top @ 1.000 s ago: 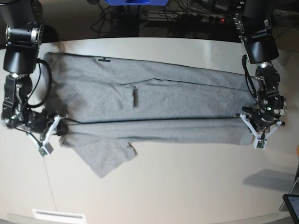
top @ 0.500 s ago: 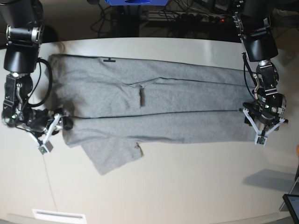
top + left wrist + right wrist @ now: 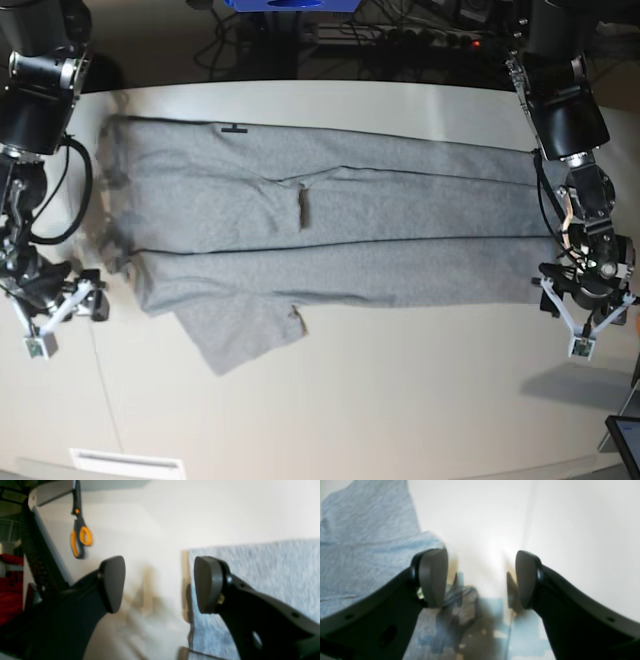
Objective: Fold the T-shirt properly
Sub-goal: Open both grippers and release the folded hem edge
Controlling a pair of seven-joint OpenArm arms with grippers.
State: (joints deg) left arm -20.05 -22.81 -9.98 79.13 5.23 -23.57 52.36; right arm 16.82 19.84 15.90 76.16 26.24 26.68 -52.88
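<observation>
T-shirt (image 3: 330, 240) flat between both spread, empty grippers: left (image 3: 587, 318), right (image 3: 62, 312).

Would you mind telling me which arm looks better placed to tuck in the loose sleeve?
Probably the right: its open gripper sits beside the sleeve end of the T-shirt; the open left gripper is at the opposite end.

T-shirt (image 3: 330, 240) flat on table (image 3: 400, 400)

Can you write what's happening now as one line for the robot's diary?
heather-grey cotton T-shirt: flat on white table, part-folded | left pincer: open, off shirt | right pincer: open, off shirt
</observation>
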